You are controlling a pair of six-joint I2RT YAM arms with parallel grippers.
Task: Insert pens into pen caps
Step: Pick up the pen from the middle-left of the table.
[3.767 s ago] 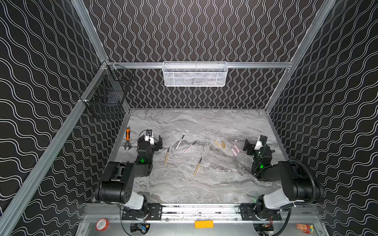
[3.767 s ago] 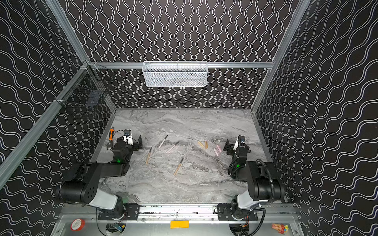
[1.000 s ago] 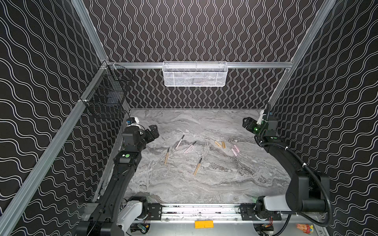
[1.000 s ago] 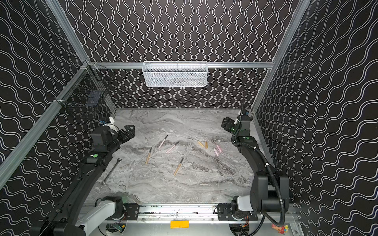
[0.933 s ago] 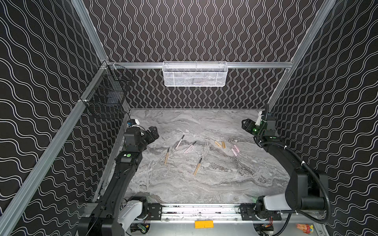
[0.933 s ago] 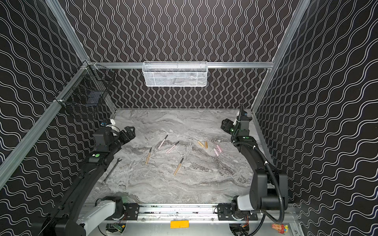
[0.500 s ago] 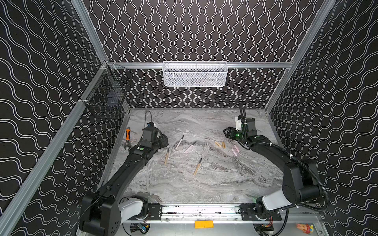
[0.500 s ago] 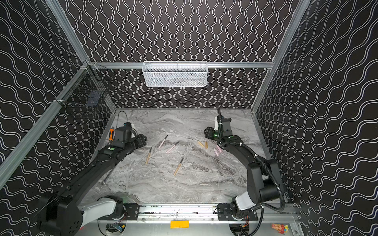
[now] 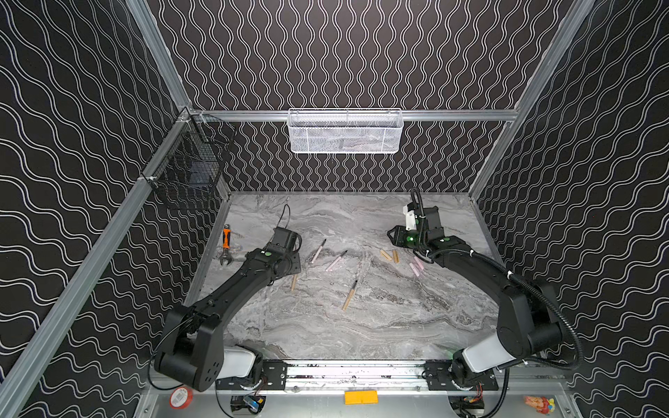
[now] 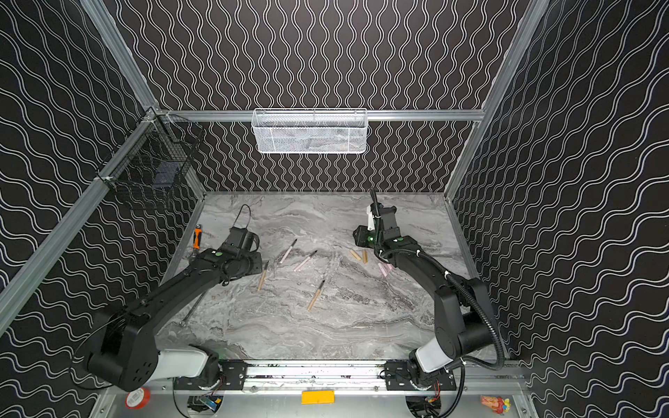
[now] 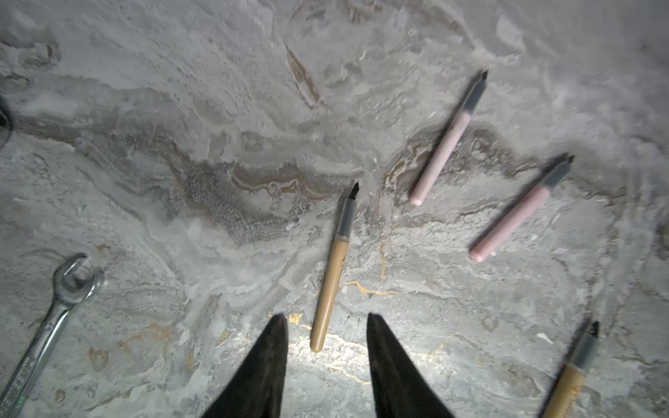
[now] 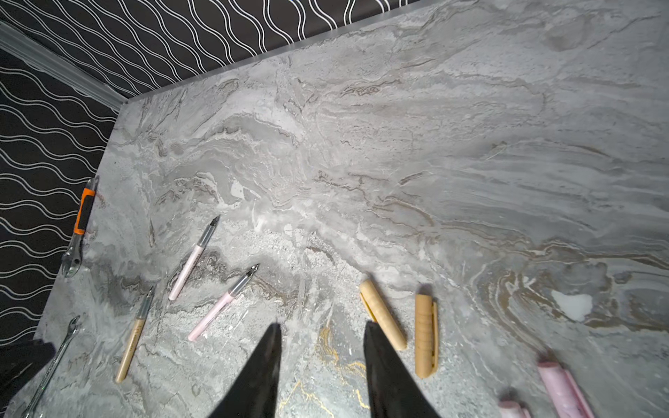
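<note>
In both top views I am seeing a white mesh basket hanging on the back rail at 12 o'clock. Something greyish is lying in it, but I cannot tell what. A black wire basket is hanging at 10 o'clock, holding a dark boxy item. The pens are lying loose on the table, mostly from 9 to 11 o'clock of its centre. The pen caps are sitting at 2 o'clock. The left arm is covering the tip of a tan pen, and the right arm is hanging just beside the caps. A second ago both arms were up by the side walls. Now they are reaching in over the middle, while pens and caps are lying where they were.

Through the left wrist camera, the left claw is standing spread. The butt of the tan pen is lying in the gap, touching neither of the fingers.

Through the right wrist camera, the right claw is also standing spread, with bare table between its jaws. A tan cap is lying just outside one finger. Whether the two are touching, I cannot tell.
</note>
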